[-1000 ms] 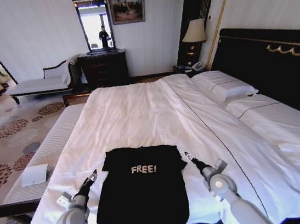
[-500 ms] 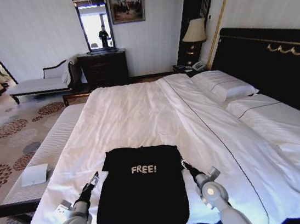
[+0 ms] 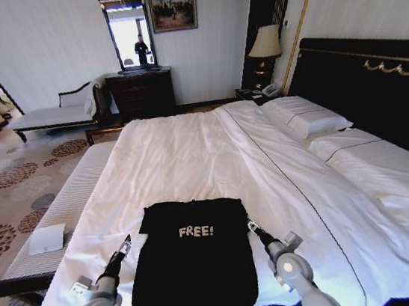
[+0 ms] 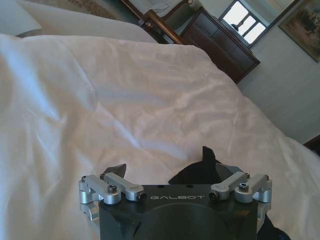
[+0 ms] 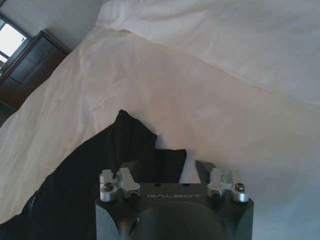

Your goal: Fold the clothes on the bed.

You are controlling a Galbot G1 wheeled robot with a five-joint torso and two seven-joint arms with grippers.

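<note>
The left gripper point(image 3: 126, 242) and right gripper point(image 3: 250, 225) sit low with fingers spread apart, holding nothing, at either side edge of the black T-shirt point(image 3: 193, 264). It lies flat, white "FREE!" lettering up, near the foot of the white bed point(image 3: 190, 155).

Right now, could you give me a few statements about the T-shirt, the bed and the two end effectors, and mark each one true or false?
1. The black T-shirt lies flat on the bed with its "FREE!" lettering facing up. True.
2. The left end effector has lifted a sleeve off the bed. False: it is open beside the shirt's left edge, holding nothing.
3. The right end effector is open at the shirt's right edge. True.
4. The shirt rests on the pillows. False: it lies near the bed's close edge, far from them.
5. A lamp stands beside the headboard. True.
</note>
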